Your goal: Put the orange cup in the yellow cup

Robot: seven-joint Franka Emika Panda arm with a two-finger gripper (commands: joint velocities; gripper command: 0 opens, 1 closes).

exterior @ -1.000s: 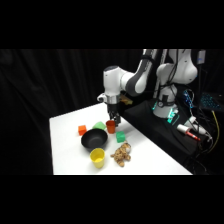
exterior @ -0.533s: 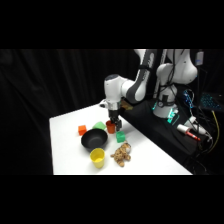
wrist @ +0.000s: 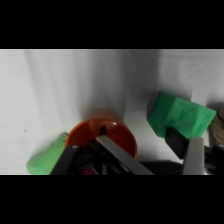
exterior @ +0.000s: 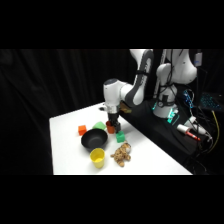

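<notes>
We find the orange cup point(wrist: 102, 134) standing upright on the white surface point(exterior: 67, 145), right under the pincer point(exterior: 114, 122). From the wrist, its round rim faces up at us, one metal finger point(wrist: 117, 151) reaching down inside the mouth and the other finger point(wrist: 194, 156) outside the wall, toward the green block point(wrist: 181, 116). So the pincer straddles the cup's wall, almost fully open; it is not squeezing yet. A second green piece point(wrist: 46, 159) sits just beside the cup on the other side. In the side view the black bowl point(exterior: 94, 140) lies near the cup, with an orange block point(exterior: 82, 131) beyond it, and the yellow cup point(exterior: 97, 157) stands in front of the bowl, mouth up, a brown toy point(exterior: 120, 154) just beside it. We judge the carry will run from the pincer toward the surface's near edge, past the bowl.
</notes>
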